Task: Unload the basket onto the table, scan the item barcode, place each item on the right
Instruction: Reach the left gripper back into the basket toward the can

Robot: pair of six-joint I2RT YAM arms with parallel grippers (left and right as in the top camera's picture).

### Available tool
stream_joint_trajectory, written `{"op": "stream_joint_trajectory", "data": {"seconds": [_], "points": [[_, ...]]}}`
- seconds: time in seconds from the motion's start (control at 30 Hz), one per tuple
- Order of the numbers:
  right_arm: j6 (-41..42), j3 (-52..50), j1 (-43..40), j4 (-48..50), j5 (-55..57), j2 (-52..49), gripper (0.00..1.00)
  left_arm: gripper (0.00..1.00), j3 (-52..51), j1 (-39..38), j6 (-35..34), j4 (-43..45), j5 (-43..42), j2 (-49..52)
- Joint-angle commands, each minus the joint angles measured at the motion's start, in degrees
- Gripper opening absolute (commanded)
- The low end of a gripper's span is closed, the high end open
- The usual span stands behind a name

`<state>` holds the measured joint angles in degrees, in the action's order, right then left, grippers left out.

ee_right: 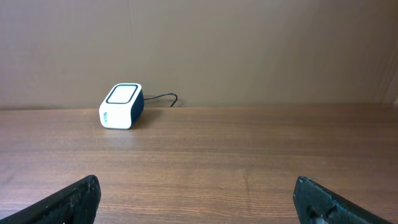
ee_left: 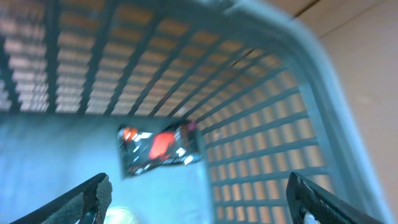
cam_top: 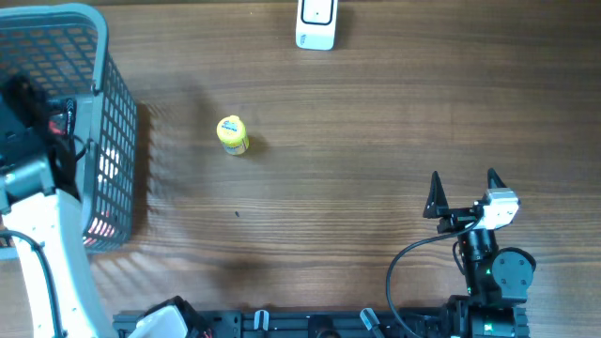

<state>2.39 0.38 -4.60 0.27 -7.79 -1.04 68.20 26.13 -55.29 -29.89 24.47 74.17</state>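
while left pincer [ee_left: 199, 183] hangs spread over the walled basket [ee_left: 298, 99], right pincer [cam_top: 463, 176] hangs spread above the table [cam_top: 357, 188].

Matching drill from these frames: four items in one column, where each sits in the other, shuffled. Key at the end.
1. yellow bottle
2. scanner
3. basket
4. red-and-black packet

A. inside the basket
B. far edge of the table, near the middle
C. left end of the table
D. standing free on the table, between the basket and the scanner

Pairs: 1-D, 2-B, 3-C, 4-A
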Motion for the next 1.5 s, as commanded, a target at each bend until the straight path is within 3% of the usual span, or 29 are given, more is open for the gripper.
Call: {"op": "stream_joint_trajectory", "data": {"seconds": [0.0, 0.2, 0.5, 0.6, 0.8, 0.93, 1.03, 1.47], "points": [[0.7, -0.09, -0.31, 0.2, 0.52, 0.46, 1.0, 0.92, 0.09, 3.45, -5.46, -2.91, -7.98, 2.01], [0.68, -0.09, -0.31, 0.2, 0.52, 0.46, 1.0, 0.99, 0.09, 7.1, -6.99, -5.18, -16.22, 6.23], [0.7, -0.09, -0.31, 0.2, 0.52, 0.46, 1.0, 1.0, 0.09, 7.08, -7.87, -5.07, -19.39, 15.82], [0.7, -0.09, -0.31, 0.2, 0.52, 0.46, 1.0, 1.0, 0.09, 7.08, -4.79, -4.0, -22.08, 17.88], [0.7, -0.09, -0.31, 0.2, 0.52, 0.46, 1.0, 1.0, 0.07, 7.02, -4.72, -3.96, -23.82, 18.4], [0.7, -0.09, -0.31, 0.2, 0.52, 0.46, 1.0, 0.94, 0.07, 6.99, -4.96, -4.33, -27.56, 18.43], [0.7, -0.09, -0.31, 0.2, 0.52, 0.46, 1.0, 0.99, 0.07, 6.97, -5.22, -4.81, -29.07, 18.53], [0.68, -0.09, -0.31, 0.2, 0.52, 0.46, 1.0, 0.99, 0.07, 4.74, -10.19, -11.78, -25.88, 23.3]]}}
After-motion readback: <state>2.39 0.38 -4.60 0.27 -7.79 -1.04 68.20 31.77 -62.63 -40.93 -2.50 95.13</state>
